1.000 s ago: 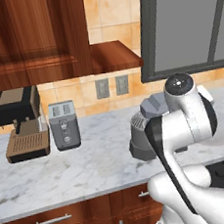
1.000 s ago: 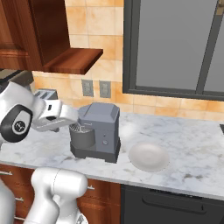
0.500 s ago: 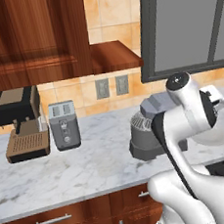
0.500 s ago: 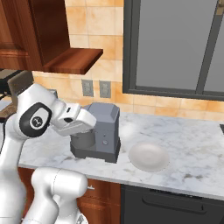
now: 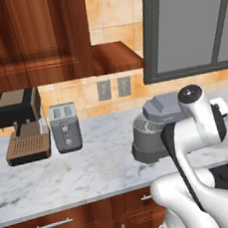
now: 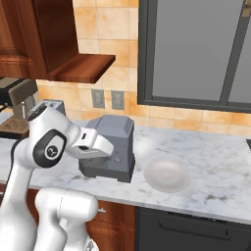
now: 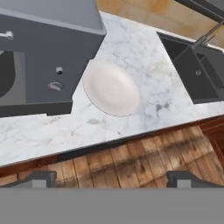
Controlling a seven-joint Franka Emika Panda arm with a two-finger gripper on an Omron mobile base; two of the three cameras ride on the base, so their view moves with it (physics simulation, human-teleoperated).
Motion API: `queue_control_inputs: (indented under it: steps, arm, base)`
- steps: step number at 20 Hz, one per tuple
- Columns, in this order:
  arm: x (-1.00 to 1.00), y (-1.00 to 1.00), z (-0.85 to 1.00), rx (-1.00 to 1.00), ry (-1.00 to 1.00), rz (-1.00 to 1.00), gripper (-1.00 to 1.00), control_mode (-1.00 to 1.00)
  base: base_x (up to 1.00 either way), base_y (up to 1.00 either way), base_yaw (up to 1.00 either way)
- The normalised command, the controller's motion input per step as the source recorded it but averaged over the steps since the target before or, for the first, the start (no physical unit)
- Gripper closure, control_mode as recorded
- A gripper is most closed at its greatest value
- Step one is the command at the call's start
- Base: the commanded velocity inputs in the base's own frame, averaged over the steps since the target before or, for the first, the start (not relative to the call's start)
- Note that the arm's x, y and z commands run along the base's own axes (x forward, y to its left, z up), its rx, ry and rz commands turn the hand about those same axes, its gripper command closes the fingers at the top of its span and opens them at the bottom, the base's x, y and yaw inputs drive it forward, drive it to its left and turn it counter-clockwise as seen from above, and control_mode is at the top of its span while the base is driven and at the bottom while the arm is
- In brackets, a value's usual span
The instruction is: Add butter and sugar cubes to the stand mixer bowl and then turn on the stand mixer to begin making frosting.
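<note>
A: Marble is seen across the whole counter (image 6: pixel 206 152), and on it the slate-grey stand mixer (image 6: pixel 115 147) is set; in the left base view its right side is covered by the white arm.

B: Is the stand mixer bowl (image 5: pixel 144 131) made out?

A: Partly. From the left its ribbed grey wall is seen under the mixer head; from the right it is masked by the forearm.

B: And the plate (image 7: pixel 110 87)?

A: It is laid just beside the mixer base, white and round.

B: The gripper (image 7: pixel 111 178)?

A: It is held out past the counter edge, over the wooden floor, jaws spread wide with nothing between them; the mixer is close to it. The butter and sugar cubes cannot be picked out.
</note>
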Motion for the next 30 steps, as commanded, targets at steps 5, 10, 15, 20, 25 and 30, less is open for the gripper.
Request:
queue_control_inputs:
  steps: [5,10,15,20,25,30]
  arm:
    - [0.09,0.15,-0.26,-0.04,-0.07,0.0,-1.0,-1.0]
    - [0.02,0.19,-0.22,-0.08,0.01,0.0,1.0,-1.0]
    - [0.28,0.0,-0.28,-0.03,0.08,0.0,1.0,-1.0]
    - [0.4,0.01,-0.54,-0.02,0.07,0.0,1.0,-1.0]
    - [0.43,0.0,-0.57,0.0,0.03,0.0,1.0,-1.0]
    - [0.47,0.0,-0.41,0.0,0.0,0.0,1.0,-1.0]
  base:
    - [0.0,0.0,0.0]
    - [0.0,0.0,0.0]
    - [0.0,0.0,0.0]
    - [0.0,0.0,0.0]
    - [0.0,0.0,0.0]
    - [0.0,0.0,0.0]
